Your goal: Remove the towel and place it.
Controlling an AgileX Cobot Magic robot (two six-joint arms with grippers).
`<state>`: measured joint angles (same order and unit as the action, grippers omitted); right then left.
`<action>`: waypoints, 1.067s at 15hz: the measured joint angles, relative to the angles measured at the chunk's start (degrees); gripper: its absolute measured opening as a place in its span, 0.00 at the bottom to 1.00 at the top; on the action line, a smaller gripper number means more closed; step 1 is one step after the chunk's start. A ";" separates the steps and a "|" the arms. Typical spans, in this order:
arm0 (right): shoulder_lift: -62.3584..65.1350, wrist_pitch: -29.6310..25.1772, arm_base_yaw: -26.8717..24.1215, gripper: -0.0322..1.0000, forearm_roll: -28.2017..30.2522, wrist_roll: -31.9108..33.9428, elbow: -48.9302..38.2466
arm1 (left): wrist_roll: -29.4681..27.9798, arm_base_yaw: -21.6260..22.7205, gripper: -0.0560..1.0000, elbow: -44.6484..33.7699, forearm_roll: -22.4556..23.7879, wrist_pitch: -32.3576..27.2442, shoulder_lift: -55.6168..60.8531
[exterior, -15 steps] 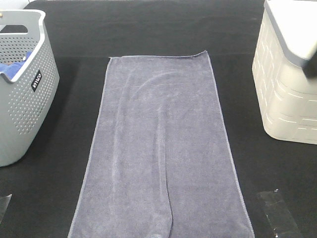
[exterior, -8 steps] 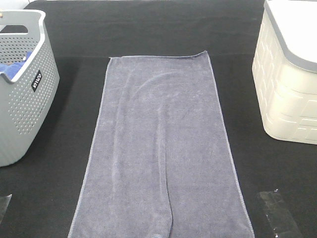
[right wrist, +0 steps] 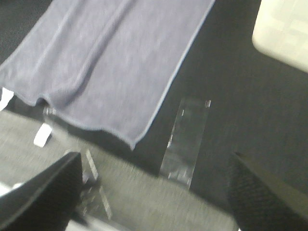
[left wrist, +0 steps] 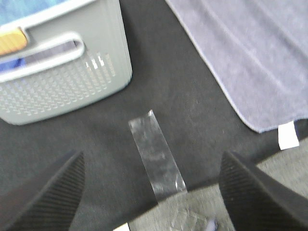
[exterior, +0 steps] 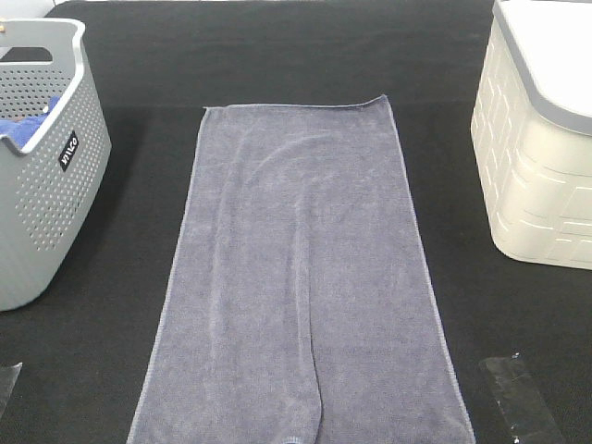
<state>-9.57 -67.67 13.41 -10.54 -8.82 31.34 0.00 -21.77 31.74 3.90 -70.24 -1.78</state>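
The slate-grey towel (exterior: 296,277) lies spread flat and lengthwise down the middle of the black table, its near end at the table's front edge. Neither gripper shows in the exterior high view. In the left wrist view my left gripper (left wrist: 151,197) is open and empty, above the table's front edge, with the towel's (left wrist: 250,53) near left corner off to one side. My right gripper (right wrist: 154,192) is also open and empty, hovering near the front edge beside the towel's (right wrist: 110,57) near right corner. Nothing touches the towel.
A grey perforated basket (exterior: 42,157) with a bright blue cloth (exterior: 23,125) inside stands at the left. At the right stands a cream bin (exterior: 541,157) with a grey rim. Strips of clear tape (exterior: 518,398) (left wrist: 156,156) (right wrist: 187,137) are stuck near the front corners.
A dark blur of the right arm at the right edge over the cream bin has left the exterior high view. The towel has not moved.
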 joint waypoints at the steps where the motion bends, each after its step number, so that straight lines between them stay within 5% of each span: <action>1: 1.43 2.46 0.00 0.77 -0.06 -0.97 -0.80 | 0.00 0.00 0.75 -0.11 0.00 0.00 0.97; 7: 2.46 5.96 0.00 0.77 0.00 -1.26 -2.12 | 0.34 0.00 0.75 -3.15 -0.57 9.68 1.38; 16: 2.46 6.07 -0.86 0.77 -0.06 -1.26 -2.12 | 0.34 0.00 0.75 -3.21 -0.63 10.26 1.38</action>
<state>-7.10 -61.59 12.55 -10.60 -10.08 29.22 0.34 -21.77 28.53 3.27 -59.99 -0.40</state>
